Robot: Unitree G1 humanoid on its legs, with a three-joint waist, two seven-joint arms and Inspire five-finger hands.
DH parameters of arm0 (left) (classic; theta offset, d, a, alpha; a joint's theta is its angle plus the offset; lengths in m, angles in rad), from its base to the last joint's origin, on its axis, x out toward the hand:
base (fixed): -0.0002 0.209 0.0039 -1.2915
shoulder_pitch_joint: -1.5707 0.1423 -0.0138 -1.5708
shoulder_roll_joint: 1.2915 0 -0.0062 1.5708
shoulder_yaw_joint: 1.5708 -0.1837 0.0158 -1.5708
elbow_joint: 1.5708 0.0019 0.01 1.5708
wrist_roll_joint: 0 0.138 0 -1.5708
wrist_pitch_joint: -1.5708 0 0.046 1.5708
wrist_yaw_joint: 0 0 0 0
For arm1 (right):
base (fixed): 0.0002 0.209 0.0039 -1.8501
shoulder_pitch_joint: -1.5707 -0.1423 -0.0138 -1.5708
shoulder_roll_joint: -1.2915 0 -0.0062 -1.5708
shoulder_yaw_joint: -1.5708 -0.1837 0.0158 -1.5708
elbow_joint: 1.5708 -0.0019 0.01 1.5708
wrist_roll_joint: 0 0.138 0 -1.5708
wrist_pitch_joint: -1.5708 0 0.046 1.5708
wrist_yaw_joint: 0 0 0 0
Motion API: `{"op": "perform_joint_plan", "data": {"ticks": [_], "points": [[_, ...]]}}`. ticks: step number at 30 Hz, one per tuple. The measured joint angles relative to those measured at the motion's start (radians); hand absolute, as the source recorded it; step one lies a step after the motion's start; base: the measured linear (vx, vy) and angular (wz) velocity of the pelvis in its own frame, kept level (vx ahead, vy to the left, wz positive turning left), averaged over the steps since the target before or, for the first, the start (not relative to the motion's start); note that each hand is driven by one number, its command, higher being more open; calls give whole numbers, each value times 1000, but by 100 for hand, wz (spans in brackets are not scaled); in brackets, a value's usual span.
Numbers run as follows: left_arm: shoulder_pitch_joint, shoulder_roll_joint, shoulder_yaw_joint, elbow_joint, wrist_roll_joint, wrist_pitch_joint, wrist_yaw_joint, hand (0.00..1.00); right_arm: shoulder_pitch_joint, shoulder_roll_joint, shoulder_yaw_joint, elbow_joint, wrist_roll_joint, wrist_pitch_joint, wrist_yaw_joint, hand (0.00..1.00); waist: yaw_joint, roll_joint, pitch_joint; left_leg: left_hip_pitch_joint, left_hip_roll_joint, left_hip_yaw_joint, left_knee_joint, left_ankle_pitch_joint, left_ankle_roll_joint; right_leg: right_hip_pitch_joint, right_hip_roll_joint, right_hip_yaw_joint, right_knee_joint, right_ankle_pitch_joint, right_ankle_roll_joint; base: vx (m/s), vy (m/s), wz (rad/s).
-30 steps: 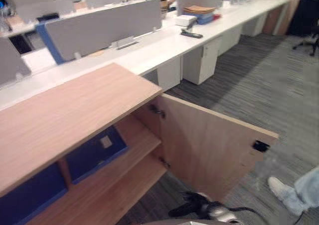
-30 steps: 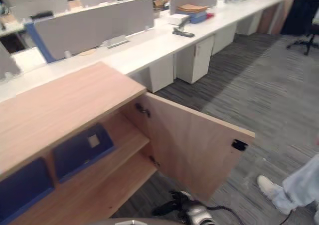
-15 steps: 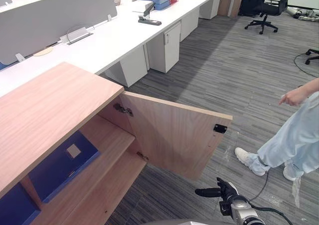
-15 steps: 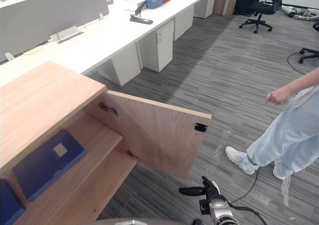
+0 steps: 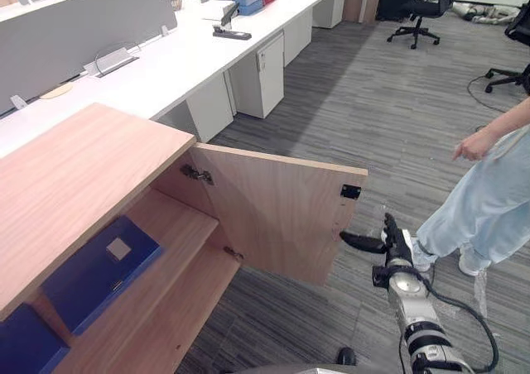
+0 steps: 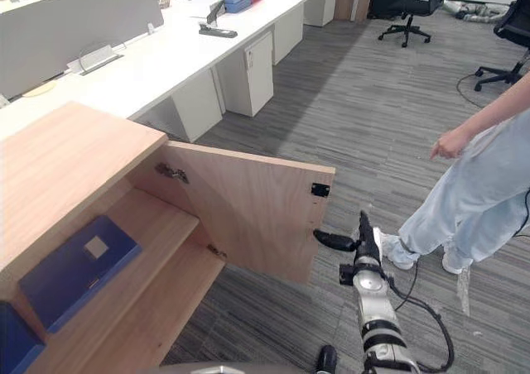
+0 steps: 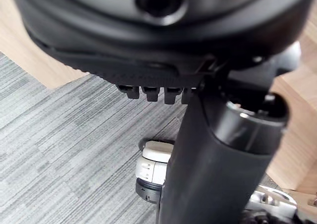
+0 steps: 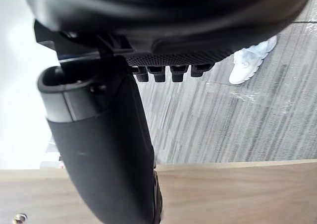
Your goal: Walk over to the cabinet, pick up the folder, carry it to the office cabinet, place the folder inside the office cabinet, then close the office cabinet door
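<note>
Right hand (image 5: pixel 391 246) is hovering wide open by the door (image 5: pixel 281 217); I am planning a slow, flat push shut.

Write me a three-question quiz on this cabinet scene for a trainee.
1. True or false: the cabinet door stands open.
2. Where does the blue folder lie? A on a shelf inside the cabinet; B on the carpet; C on the white desk.
3. What does the right hand hold?
Key: 1 true. 2 A. 3 nothing; its fingers are straight, near the door's free edge.
</note>
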Motion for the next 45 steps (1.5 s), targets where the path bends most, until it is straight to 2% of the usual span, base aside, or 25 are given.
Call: {"op": "perform_joint_plan", "data": {"ticks": [6, 9, 11, 12, 15, 18, 22, 23, 25, 27, 30, 31, 33, 35, 38, 40, 42, 45], "points": [[-3, 5, -5, 0, 0, 0, 0, 100, -65, -56, 75, 56, 97, -2, 30, 100, 8, 5, 3, 4, 2, -18, 0, 9, -4, 4, 2, -10, 4, 4, -8, 57, 20, 4], [-5, 12, -5, 6, 1, 0, -3, 100, -82, -74, 171, 101, 180, -2, 83, 100, 8, 4, 5, 5, 1, -25, 1, 10, -5, 9, 2, -16, 4, 4, -7, 8, 12, 5], [-6, 14, -3, 8, 1, -3, -8, 100, -114, -84, 311, 115, 240, -1, 128, 100, 13, 2, 11, 4, 2, -33, 2, 14, -5, 15, 2, -22, 1, 4, -8, -58, 3, 8], [-6, 15, -2, 8, 1, -6, -9, 100, -125, -78, 311, 131, 264, -3, 121, 100, 13, 0, 14, 4, 2, -35, 2, 16, -5, 15, 2, -23, 0, 4, -8, -99, 1, 4], [-20, 31, -1, 8, 1, -17, -10, 100, -169, -125, 436, 163, 285, -4, 140, 100, 14, -14, 31, -7, 11, -35, 7, 18, -7, 7, 11, -20, 0, 5, -12, -152, -17, -7], [-31, 51, -1, 13, 1, -16, -10, 100, -196, -160, 587, 161, 314, -5, 161, 100, 10, -19, 35, -10, 43, -19, 19, 4, -25, -4, 45, -2, 0, 2, -26, -101, -53, -25], [-51, 66, 11, 35, 13, -16, -10, 100, -268, -310, 898, 79, 296, 4, 273, 100, 3, -18, 35, -25, 93, -7, 42, 1, -28, -26, 98, 13, 2, 10, -60, -39, -73, -23], [-60, 74, 11, 42, 22, -16, -10, 100, -303, -373, 1007, 27, 263, 6, 321, 100, 3, -16, 34, -30, 108, -7, 49, 2, -26, -30, 115, 13, 4, 10, -72, -4, -88, -15], [-72, 82, 22, 57, 34, -16, -17, 100, -379, -479, 1187, -93, 183, 11, 428, 100, 0, -17, 34, -36, 125, -7, 59, 8, -4, -37, 135, 16, 4, 9, -85, 0, -57, -11], [-80, 82, 46, 69, 50, -17, -27, 100, -429, -547, 1304, -227, 112, 13, 543, 100, 0, -21, 31, -46, 124, -5, 77, 11, 43, -37, 136, 15, 4, 6, -90, -3, -16, 0], [-87, 81, 82, 72, 62, -17, -42, 100, -433, -567, 1375, -391, 66, 11, 685, 100, 8, -33, 26, -50, 122, 6, 82, 7, 77, -41, 134, 16, 3, 5, -91, 0, 0, 0], [-87, 81, 86, 73, 62, -17, -44, 100, -433, -566, 1380, -401, 65, 11, 694, 100, 9, -34, 25, -50, 122, 7, 82, 5, 82, -42, 134, 16, 3, 5, -91, 0, 0, 0], [-90, 82, 130, 81, 66, -17, -52, 100, -434, -564, 1418, -480, 40, -18, 777, 100, 17, -54, 22, -50, 115, 7, 82, -11, 109, -42, 129, 16, 1, 5, -91, -3, 43, 1], [-88, 84, 189, 88, 66, -17, -57, 100, -433, -563, 1447, -526, 34, -46, 846, 100, 25, -85, 12, -50, 105, 6, 84, -23, 143, -39, 121, 17, 4, 9, -87, 25, 74, 3], [-85, 84, 236, 95, 62, -16, -68, 100, -433, -562, 1449, -504, -5, -47, 863, 100, 48, -108, 0, -49, 94, 1, 92, -27, 170, -30, 109, 15, 4, 10, -86, 29, 66, 6], [-88, 80, 267, 116, 49, -16, -70, 100, -433, -551, 1449, -462, -51, -41, 863, 100, 58, -111, 0, -50, 81, -18, 91, -24, 187, -19, 95, 1, 4, 9, -84, 14, 71, 23], [-90, 66, 310, 123, 35, -16, -70, 100, -433, -512, 1447, -393, -90, -37, 862, 100, 72, -111, 1, -53, 74, -34, 90, -24, 190, -9, 87, -12, 4, 7, -81, -1, 59, 33], [-95, 46, 392, 131, -4, -18, -67, 100, -423, -396, 1440, -276, -167, -36, 854, 100, 90, -111, 7, -66, 68, -92, 86, -24, 202, 17, 78, -61, 2, -4, -78, -7, 33, 49]]}}
